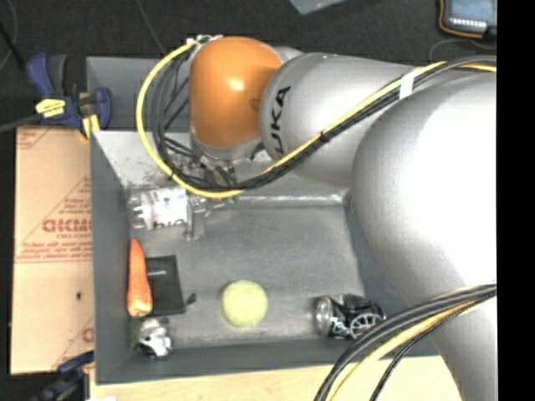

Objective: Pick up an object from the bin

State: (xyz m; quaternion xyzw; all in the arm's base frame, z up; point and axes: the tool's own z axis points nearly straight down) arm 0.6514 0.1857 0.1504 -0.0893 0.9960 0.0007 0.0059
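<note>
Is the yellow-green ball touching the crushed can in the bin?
Apart. The camera view shows bare grey floor between the ball and the can.

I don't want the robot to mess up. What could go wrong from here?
1. The bottle lies on its side right by the hand. It looks round, so a nudge might roll it away.
2. It lies close to the back wall, so the hand could bump that wall.
3. The arm hangs over that corner, so a bad grip might be hard to spot.
</note>
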